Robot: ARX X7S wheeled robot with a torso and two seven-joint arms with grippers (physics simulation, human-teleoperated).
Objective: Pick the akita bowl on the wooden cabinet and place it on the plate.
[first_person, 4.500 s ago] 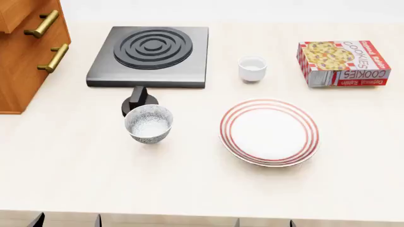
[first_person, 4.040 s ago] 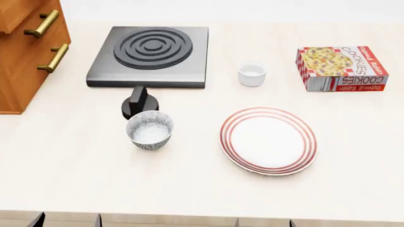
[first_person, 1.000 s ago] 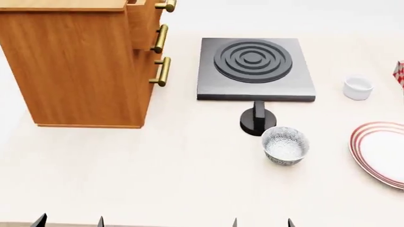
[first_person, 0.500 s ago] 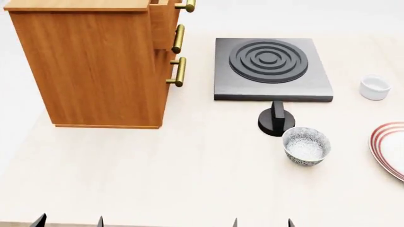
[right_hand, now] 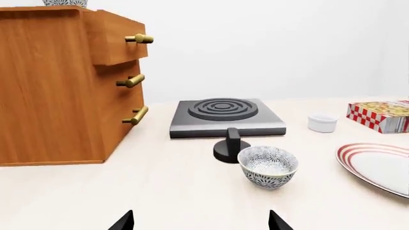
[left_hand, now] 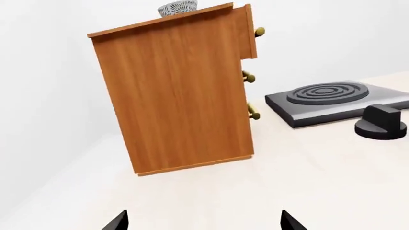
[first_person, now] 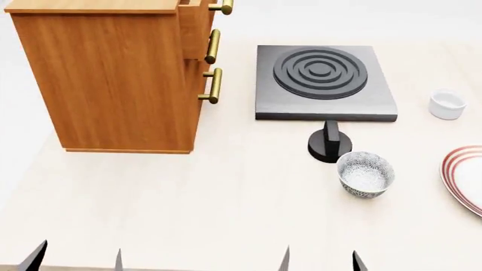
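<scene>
Approach step: both grippers low, jaws wide and empty; next, reach up to the akita bowl (left_hand: pixel 177 8) atop the wooden cabinet (first_person: pixel 105 73), not the twin bowl (first_person: pixel 365 174) on the bench.

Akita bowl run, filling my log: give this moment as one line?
phase: approach | akita bowl: on wooden cabinet | look-alike bowl: on counter beside plate | left gripper: open | right gripper: open

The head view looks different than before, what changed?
The view swung left: the wooden cabinet came into sight, while the stove, the table's patterned bowl and the plate slid right. Nothing was grasped; the objects themselves stayed put.
</scene>
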